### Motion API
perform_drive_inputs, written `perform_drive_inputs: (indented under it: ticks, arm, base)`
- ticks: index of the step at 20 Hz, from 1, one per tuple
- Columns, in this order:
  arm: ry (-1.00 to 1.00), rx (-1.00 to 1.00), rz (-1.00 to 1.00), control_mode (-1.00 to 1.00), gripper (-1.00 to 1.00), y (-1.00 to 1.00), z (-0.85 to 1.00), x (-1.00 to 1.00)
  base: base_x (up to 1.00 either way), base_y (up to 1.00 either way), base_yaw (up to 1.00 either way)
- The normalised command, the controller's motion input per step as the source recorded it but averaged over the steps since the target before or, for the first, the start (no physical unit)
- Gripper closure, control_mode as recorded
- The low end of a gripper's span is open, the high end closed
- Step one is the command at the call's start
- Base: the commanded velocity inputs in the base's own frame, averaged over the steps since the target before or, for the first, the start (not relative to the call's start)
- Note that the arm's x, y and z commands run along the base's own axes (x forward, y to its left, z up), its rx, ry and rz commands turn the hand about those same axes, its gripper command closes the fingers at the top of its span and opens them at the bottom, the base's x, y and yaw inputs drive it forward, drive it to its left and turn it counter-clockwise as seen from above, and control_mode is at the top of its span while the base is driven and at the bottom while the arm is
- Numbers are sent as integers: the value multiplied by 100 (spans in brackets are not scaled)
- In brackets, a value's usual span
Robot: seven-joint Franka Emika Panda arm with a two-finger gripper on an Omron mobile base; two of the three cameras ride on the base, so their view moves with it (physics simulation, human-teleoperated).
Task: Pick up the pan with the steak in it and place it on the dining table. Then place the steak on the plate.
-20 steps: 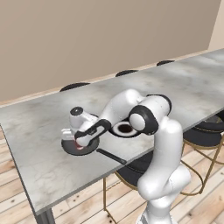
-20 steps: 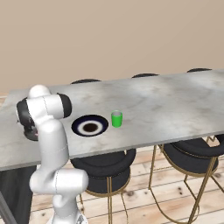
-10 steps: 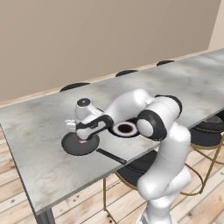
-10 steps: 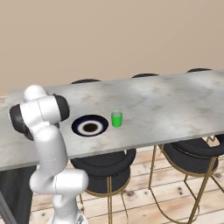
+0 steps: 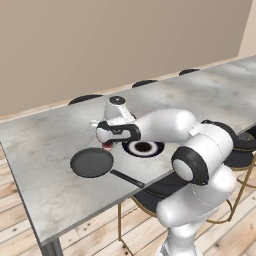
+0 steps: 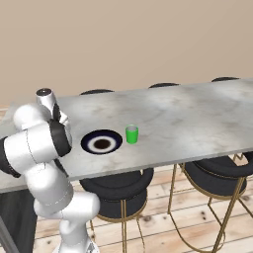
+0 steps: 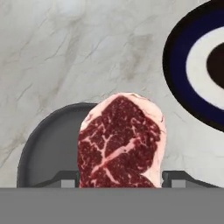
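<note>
Marble dining table, emptied pan, plate

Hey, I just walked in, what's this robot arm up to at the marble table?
The white arm's gripper is holding the steak between its fingers, lifted above the table. The black pan sits empty on the dining table, handle pointing toward the robot. The plate waits just beside the pan, with a green cup next to it. The steak hangs between pan and plate, not yet set down.
</note>
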Motion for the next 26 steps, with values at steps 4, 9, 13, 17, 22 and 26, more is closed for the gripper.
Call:
perform_drive_inputs:
  ticks: [4,9,13,17,22,26]
  arm:
    - [5,-1,-12,-100,100,-76,19,-11]
    - [1,-5,-9,-100,100,-83,0,2]
    - [2,-5,-9,-100,100,-90,0,12]
    - [3,0,-3,-100,100,-78,0,45]
    - [4,2,4,-100,100,-43,-2,61]
    - [0,0,2,-100,100,-3,-1,0]
  base:
    - [0,0,0]
    - [0,0,0]
    - [0,0,0]
    - [0,0,0]
    - [0,0,0]
    - [0,0,0]
